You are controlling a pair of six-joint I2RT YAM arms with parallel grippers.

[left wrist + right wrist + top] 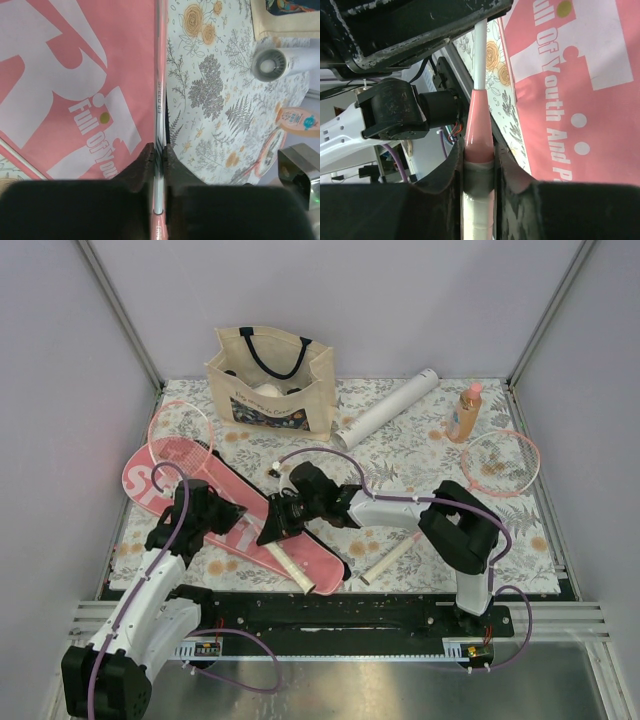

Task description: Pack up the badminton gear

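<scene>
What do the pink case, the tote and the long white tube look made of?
Pink case: seemingly coated fabric or vinyl, matte, with printed white lettering.
Tote: beige woven cloth, soft sagging sides.
White tube: probably card or plastic, smooth, rigid; cannot tell which.

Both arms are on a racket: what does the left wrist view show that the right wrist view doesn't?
Left wrist only: the left gripper pinching the held racket on its thin shaft, plus the white tube and orange bottle beyond. Right wrist only: the right gripper closed on that racket's handle, and the left arm behind. Both: the pink case and the flowered cloth.
</scene>
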